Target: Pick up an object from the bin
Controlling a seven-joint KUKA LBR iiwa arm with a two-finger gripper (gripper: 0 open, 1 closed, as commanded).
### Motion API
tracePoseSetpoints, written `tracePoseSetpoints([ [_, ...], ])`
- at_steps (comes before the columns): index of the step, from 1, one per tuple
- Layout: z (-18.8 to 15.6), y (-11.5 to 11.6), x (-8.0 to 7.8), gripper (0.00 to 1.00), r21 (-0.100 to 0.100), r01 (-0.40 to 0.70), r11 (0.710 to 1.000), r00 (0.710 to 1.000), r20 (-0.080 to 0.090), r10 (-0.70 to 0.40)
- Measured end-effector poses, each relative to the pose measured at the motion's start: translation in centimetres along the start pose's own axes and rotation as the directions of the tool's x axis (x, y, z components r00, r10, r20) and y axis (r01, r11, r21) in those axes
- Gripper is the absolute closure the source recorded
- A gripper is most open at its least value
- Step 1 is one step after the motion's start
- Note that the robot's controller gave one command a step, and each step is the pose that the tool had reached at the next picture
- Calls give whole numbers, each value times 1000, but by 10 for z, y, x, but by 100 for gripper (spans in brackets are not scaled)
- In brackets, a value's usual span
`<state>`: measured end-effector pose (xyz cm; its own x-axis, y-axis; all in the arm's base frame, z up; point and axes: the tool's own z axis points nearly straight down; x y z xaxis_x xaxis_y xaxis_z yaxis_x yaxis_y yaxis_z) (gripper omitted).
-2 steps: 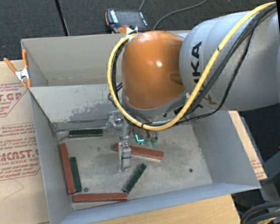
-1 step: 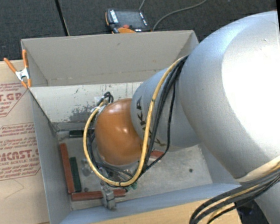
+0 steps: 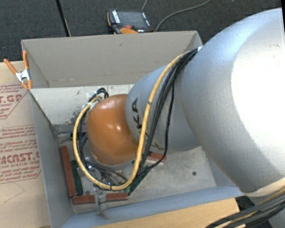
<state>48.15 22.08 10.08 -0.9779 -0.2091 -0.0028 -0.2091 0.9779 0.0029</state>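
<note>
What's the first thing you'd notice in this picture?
The huge silver robot arm grabs the eye first, reaching in from the right over the grey bin. Next is its shiny orange cover in the bin's middle, looped with yellow and black cables. Reddish-brown bars lie in the bin's lower left corner.

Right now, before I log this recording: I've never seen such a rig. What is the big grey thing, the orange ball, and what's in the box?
The one camera looks down, slightly from one side, on a grey metal bin. The big grey shape entering from the right is a robot arm; the orange dome and the cables are parts of its wrist, not loose items. Its gripper is beneath that dome, low in the bin's near-left corner and mostly hidden, so I can't tell whether it holds anything. Near it lie a reddish-brown bar along the left wall, a second bar along the near wall, and a dark green piece beside them.
</note>
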Motion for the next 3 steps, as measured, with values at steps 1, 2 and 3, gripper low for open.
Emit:
tracePoseSetpoints([
  [1,-19,-23,5,0,2,-43,999,999,-1,43],
  [2,31,-27,4,0,2,38,999,999,10,-38],
  [3,28,6,-4,0,7,30,1000,1000,8,-30],
])
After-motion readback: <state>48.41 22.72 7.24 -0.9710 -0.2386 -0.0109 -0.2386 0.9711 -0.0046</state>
